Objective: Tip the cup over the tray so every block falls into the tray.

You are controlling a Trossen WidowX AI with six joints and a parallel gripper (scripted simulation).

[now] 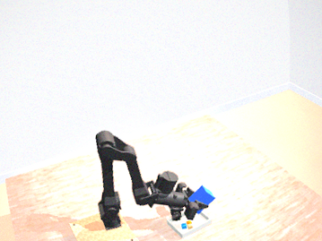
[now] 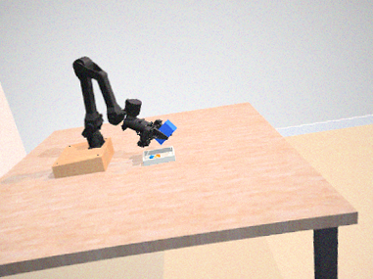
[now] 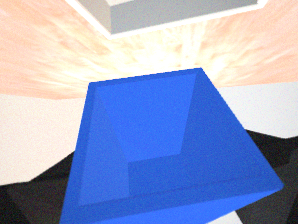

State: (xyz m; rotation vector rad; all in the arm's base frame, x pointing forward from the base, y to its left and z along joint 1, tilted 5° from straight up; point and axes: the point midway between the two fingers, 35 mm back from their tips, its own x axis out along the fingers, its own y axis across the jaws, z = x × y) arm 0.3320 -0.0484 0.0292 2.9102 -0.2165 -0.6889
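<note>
Top view: keep the gripper point(image 1: 198, 204) point(image 2: 162, 131) closed on the tilted, flat-sided blue cup point(image 1: 202, 199) point(image 2: 167, 131) point(image 3: 150, 120) above the tray point(image 1: 185, 234) point(image 2: 160, 160) point(image 3: 185, 19); small blue point(image 1: 184, 225) point(image 2: 151, 157) and orange blocks point(image 1: 190, 224) point(image 2: 158, 155) lie inside.

Exterior view: hold clear of the pale rim; block count is probably incomplete here.

Wrist view: smooth, tapered interior shows no block; withdraw level.

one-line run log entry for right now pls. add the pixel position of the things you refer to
fingers point(image 1: 198, 204) point(image 2: 163, 132): shut on cup | cup point(image 1: 201, 198) point(image 2: 167, 130) point(image 3: 150, 120): tipped above tray, inside looks empty | tray point(image 1: 184, 234) point(image 2: 160, 160) point(image 3: 165, 19): blue and orange blocks in it | cup set-down: not done
</note>
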